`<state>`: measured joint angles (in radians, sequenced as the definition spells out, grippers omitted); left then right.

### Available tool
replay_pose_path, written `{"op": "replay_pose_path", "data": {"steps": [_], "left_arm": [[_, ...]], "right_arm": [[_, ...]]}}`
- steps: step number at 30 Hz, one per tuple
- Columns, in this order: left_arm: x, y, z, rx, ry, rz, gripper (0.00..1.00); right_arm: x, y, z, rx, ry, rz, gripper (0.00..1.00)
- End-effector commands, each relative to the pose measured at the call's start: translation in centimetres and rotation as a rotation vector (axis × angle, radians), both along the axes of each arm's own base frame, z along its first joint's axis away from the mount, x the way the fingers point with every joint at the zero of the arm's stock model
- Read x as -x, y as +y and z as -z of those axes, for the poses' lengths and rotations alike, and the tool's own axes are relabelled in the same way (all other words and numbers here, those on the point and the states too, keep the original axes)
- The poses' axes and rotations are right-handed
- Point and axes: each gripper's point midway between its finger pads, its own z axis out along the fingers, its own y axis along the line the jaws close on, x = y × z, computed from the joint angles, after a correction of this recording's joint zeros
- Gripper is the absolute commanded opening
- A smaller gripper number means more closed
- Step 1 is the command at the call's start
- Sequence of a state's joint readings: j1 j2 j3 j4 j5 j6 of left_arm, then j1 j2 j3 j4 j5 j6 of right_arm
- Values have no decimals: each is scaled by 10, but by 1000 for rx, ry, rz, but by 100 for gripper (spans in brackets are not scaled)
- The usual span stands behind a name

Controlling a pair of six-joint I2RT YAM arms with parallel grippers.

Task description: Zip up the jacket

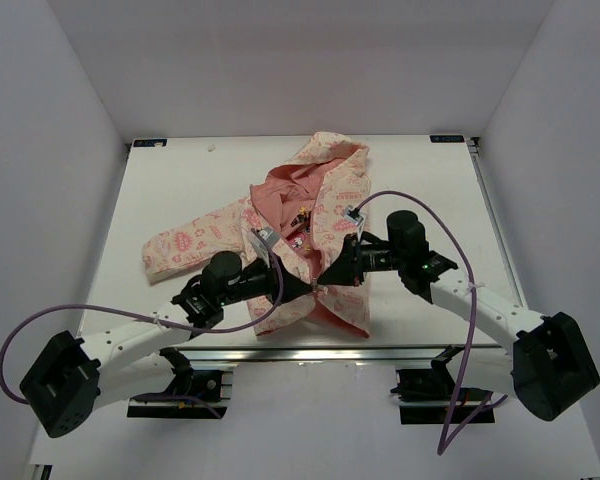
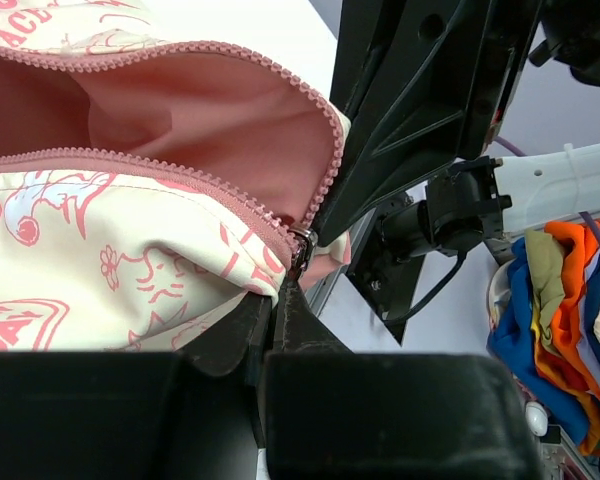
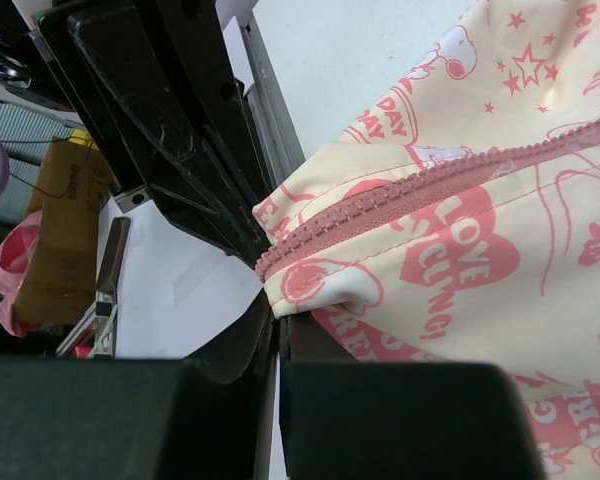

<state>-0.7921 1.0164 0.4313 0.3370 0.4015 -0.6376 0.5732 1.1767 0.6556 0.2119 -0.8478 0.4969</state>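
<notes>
A: Where was everything lying?

B: The jacket (image 1: 325, 215) lay about midway on the white tabletop (image 1: 420, 170). Its hood (image 1: 330, 160) pointed toward the far edge, one sleeve (image 1: 190, 245) stretched out to the left, and the bottom end faced the arm bases. The front gaped, with the pink lining (image 2: 210, 115) showing.

A: And the arms?

B: The left arm (image 1: 130, 335) and right arm (image 1: 480, 300) both reached in to the bottom of the front opening, their heads nearly touching. The right arm's jaws were together, clamped on the hem (image 3: 310, 295) corner where the zipper (image 3: 380, 195) ended. The left arm's jaws were pinched onto the jacket right under the slider (image 2: 302, 250). Whether they had the pull tab itself I couldn't tell.

A: So how far along was it?

B: Barely begun, I judged. The two rows of teeth met only at the slider, which sat at the very bottom. Above it they spread wide apart.

A: What would doing the pull well take?

B: Probably the right side anchoring the hem, down and taut, while the left drew the slider straight along the teeth toward the hood. The rows would want feeding in roughly parallel, with the lining kept out of the slider's mouth. The pull should be slow, since loose fabric would likely bunch or lift instead of closing.
</notes>
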Motion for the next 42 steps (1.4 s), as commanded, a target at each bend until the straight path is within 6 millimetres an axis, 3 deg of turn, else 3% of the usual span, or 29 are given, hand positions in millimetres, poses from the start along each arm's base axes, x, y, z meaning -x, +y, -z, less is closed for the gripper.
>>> {"op": "replay_pose_path", "data": {"steps": [1, 7, 10, 12, 15, 21, 22, 23, 25, 26, 28, 42], "left_arm": [[28, 9, 48, -142, 139, 104, 0], [40, 13, 49, -160, 161, 146, 0], [37, 13, 42, -139, 148, 128, 0], [35, 10, 34, -106, 132, 122, 0], [33, 5, 28, -70, 133, 122, 0], [34, 3, 28, -71, 165, 124, 0], [33, 4, 30, -87, 166, 124, 0], [33, 3, 30, -94, 170, 129, 27], [34, 1, 28, -100, 172, 146, 65], [34, 1, 27, -95, 176, 147, 89], [34, -1, 23, -69, 173, 144, 98], [-3, -6, -1, 66, 168, 44, 98]], "right_arm": [[-34, 3, -55, -102, -154, 82, 0], [-60, -8, -52, -67, -142, 176, 0], [-63, -14, -27, 52, -103, 187, 0], [-56, -20, -3, 117, -49, 184, 1], [-44, -25, 15, 148, -43, 181, 6], [-35, -27, 13, 137, -71, 169, 4], [-34, -27, 11, 129, -73, 159, 0], [-33, -26, 9, 122, -82, 155, 0], [-30, -25, 7, 113, -88, 136, 0], [-29, -25, 6, 110, -87, 130, 0], [-26, -25, 6, 106, -81, 116, 0], [-2, -23, 4, 79, -95, 30, 0]]}}
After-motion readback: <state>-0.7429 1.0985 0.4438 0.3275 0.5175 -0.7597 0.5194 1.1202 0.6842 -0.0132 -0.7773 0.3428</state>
